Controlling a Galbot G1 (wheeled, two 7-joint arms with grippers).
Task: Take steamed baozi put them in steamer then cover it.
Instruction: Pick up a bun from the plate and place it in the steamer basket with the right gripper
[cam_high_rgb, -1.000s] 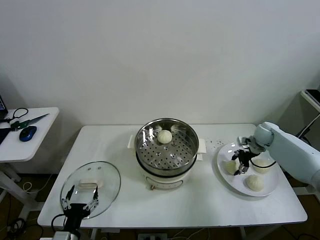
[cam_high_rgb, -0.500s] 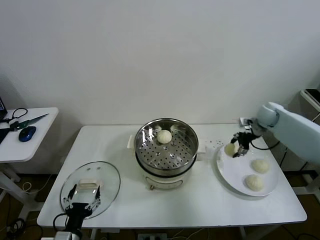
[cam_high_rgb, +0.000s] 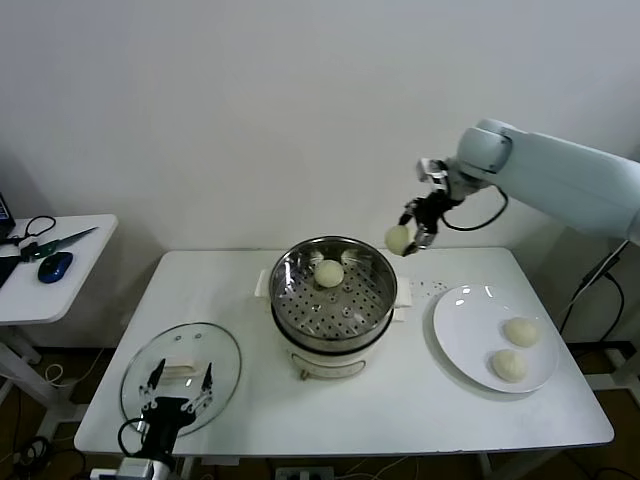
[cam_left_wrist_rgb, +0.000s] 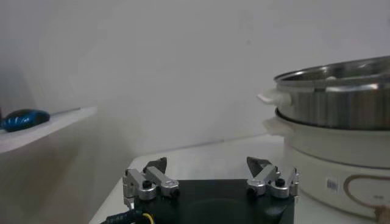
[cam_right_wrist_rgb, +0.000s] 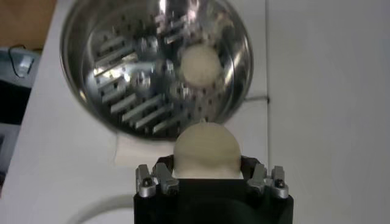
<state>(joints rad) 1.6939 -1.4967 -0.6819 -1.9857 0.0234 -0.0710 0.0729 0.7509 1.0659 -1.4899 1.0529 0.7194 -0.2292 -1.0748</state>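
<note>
The steamer (cam_high_rgb: 332, 297) stands mid-table with one baozi (cam_high_rgb: 329, 273) in its perforated basket; the right wrist view shows the basket (cam_right_wrist_rgb: 116, 67) and that bun (cam_right_wrist_rgb: 201, 65). My right gripper (cam_high_rgb: 412, 232) is shut on a second baozi (cam_high_rgb: 399, 239), held in the air above the steamer's right rim; it also shows in the right wrist view (cam_right_wrist_rgb: 205, 150). Two baozi (cam_high_rgb: 520, 331) (cam_high_rgb: 509, 365) lie on the white plate (cam_high_rgb: 462, 330). The glass cover (cam_high_rgb: 180, 375) lies at the front left. My left gripper (cam_high_rgb: 178, 398) hovers open over its near edge.
A side table (cam_high_rgb: 40, 285) at the far left carries a blue mouse (cam_high_rgb: 56, 266) and cables. The steamer's white base (cam_left_wrist_rgb: 341, 155) fills the right of the left wrist view. Bare tabletop lies between steamer and plate.
My right gripper lifted a baozi off the plate and carried it up and left to above the steamer's right rim. Two buns remain on the plate. The left arm barely moved.
</note>
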